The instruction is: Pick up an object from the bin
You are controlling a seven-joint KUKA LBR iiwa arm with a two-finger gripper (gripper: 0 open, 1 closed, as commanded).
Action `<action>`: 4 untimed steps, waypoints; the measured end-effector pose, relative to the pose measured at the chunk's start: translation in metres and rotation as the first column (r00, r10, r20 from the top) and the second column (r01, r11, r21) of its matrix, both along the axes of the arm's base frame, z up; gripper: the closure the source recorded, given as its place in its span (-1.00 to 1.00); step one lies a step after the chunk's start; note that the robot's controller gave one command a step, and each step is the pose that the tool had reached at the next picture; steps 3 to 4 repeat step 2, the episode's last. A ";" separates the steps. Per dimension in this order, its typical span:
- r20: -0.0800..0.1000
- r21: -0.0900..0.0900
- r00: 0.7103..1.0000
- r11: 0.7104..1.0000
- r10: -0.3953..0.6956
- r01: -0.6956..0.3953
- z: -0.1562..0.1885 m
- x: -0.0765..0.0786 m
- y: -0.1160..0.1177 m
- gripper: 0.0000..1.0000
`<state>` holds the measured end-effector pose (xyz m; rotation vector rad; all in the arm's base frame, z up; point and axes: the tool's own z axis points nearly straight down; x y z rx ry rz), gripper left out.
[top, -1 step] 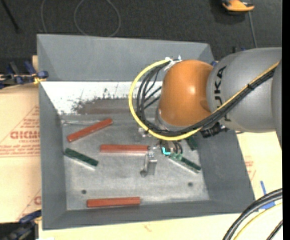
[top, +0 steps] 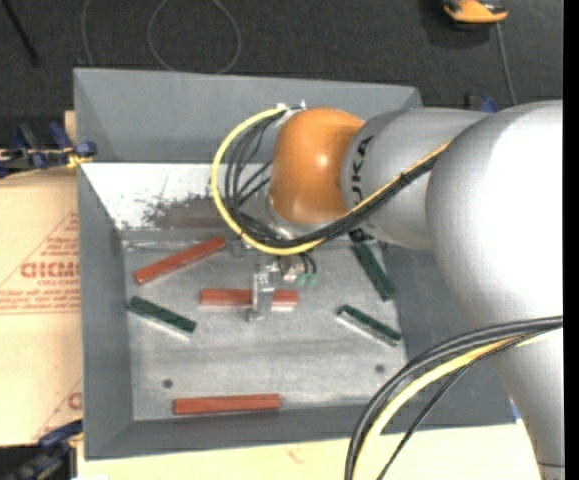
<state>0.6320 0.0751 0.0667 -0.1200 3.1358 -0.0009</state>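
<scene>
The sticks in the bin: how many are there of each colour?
Red sticks: 3
Dark green sticks: 3
Total: 6 in sight

Around the middle bar (top: 219,297) in the bin (top: 104,268) lie a slanted bar (top: 179,261) behind-left, a short bar (top: 162,315) left, a steep bar (top: 374,271) behind-right, a low bar (top: 369,324) front-right and a long bar (top: 226,404) in front.

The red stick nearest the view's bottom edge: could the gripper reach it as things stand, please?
Probably yes: the red stick lies alone, nothing over it, though the bin wall beside it may crowd the gripper.
</scene>
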 end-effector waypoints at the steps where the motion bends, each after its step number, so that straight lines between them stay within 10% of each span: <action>1: 0.003 0.001 1.000 1.000 -0.003 0.003 0.005 0.000 0.000 1.00; 2: 0.011 0.001 1.000 1.000 0.000 0.000 0.174 0.008 -0.004 1.00; 4: 0.011 0.001 1.000 1.000 0.000 0.000 0.174 0.008 -0.004 1.00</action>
